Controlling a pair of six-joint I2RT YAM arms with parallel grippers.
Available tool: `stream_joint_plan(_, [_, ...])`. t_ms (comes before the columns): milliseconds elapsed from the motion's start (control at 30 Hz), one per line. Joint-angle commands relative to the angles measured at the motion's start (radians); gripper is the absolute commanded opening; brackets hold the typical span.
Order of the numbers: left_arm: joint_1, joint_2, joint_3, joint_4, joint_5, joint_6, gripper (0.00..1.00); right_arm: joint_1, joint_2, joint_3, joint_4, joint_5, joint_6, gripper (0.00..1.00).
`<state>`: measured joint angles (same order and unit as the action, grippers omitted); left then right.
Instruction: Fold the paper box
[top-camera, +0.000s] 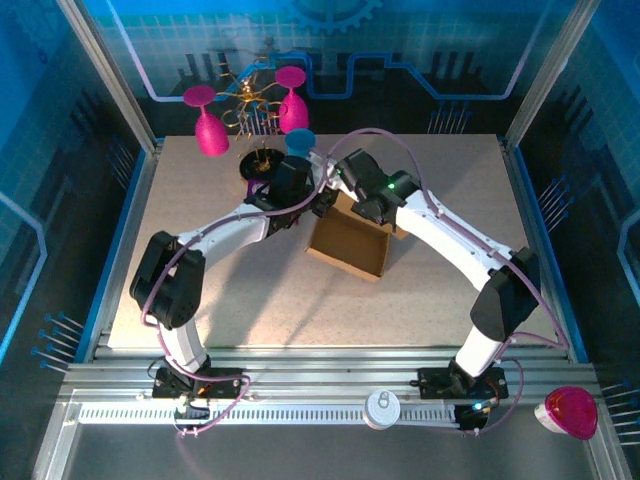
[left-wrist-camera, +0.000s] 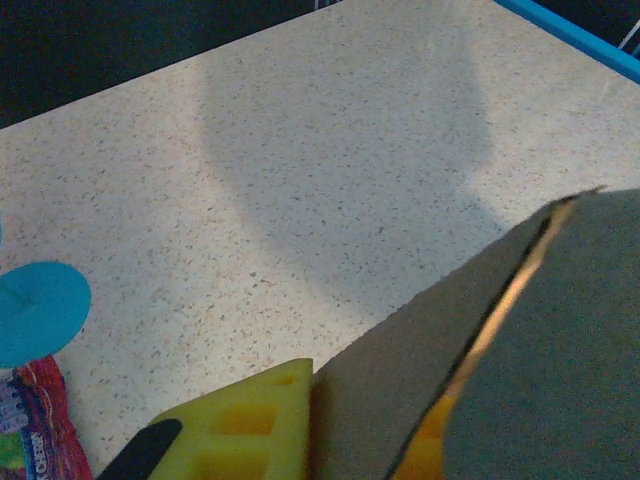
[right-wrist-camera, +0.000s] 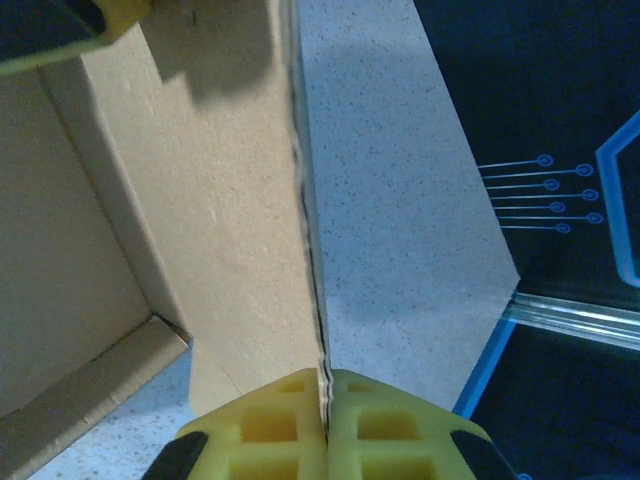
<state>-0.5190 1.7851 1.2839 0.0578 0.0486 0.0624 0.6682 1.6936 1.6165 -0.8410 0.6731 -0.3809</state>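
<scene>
Open box (top-camera: 350, 245) sits near middle of table (top-camera: 223, 290). At box's 11 o'clock corner, left gripper (top-camera: 318, 198) squeezes cardboard flap between yellow fingers (left-wrist-camera: 250, 420). At box's 12 o'clock, right gripper (right-wrist-camera: 325, 420) pinches top edge of wall tight. Blue cup (top-camera: 298, 140) at table's 12 o'clock.

I'm looking into a robot lab cell, plain as day. An aluminium-profile frame (top-camera: 112, 75) runs all round, and the blue translucent panels (top-camera: 440, 50) are printed with circuit traces and a gear. The left arm (top-camera: 200, 250) and right arm (top-camera: 465, 245), both white, are bolted to a slotted metal rail (top-camera: 300, 412) at the near edge, with cables (top-camera: 380, 130) looping off them. The speckled tabletop (top-camera: 260, 300) carries an odd mix: pink plastic goblets (top-camera: 205, 125), a gold wire rack (top-camera: 255, 100) and the paper box (top-camera: 350, 245).
</scene>
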Motion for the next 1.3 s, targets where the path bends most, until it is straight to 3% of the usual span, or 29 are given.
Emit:
stream_joint_plan(0, [-0.017, -0.033, -0.048, 0.077, -0.100, -0.034, 0.07, 0.014, 0.009, 0.062, -0.058, -0.102, 0.112, 0.00])
stream_joint_plan(100, [-0.024, -0.042, -0.103, 0.147, -0.123, -0.024, 0.00, 0.004, 0.006, 0.096, -0.100, -0.156, 0.205, 0.00])
stream_joint_plan(367, [-0.025, -0.076, -0.211, 0.257, -0.133, 0.021, 0.00, -0.083, -0.077, 0.161, -0.182, -0.373, 0.469, 0.35])
stream_joint_plan(500, [-0.034, -0.082, -0.245, 0.300, -0.155, 0.053, 0.00, -0.167, -0.163, 0.165, -0.170, -0.477, 0.629, 0.42])
stream_joint_plan(600, [-0.039, -0.084, -0.265, 0.335, -0.180, 0.060, 0.00, -0.285, -0.232, 0.133, -0.149, -0.531, 0.805, 0.47])
stream_joint_plan(700, [-0.042, -0.085, -0.285, 0.367, -0.202, 0.066, 0.00, -0.461, -0.296, 0.058, -0.123, -0.623, 1.033, 0.48])
stream_joint_plan(800, [-0.042, -0.087, -0.303, 0.397, -0.218, 0.056, 0.00, -0.652, -0.310, -0.051, -0.106, -0.823, 1.289, 0.46])
stream_joint_plan(867, [-0.043, -0.087, -0.315, 0.415, -0.225, 0.043, 0.00, -0.718, -0.279, -0.112, -0.104, -0.953, 1.390, 0.43])
stream_joint_plan(1000, [-0.047, -0.084, -0.334, 0.443, -0.236, 0.021, 0.00, -0.750, -0.218, -0.217, -0.033, -1.111, 1.530, 0.42])
stream_joint_plan(1267, [-0.051, -0.086, -0.363, 0.480, -0.263, -0.012, 0.00, -0.745, -0.105, -0.338, 0.117, -1.285, 1.710, 0.47])
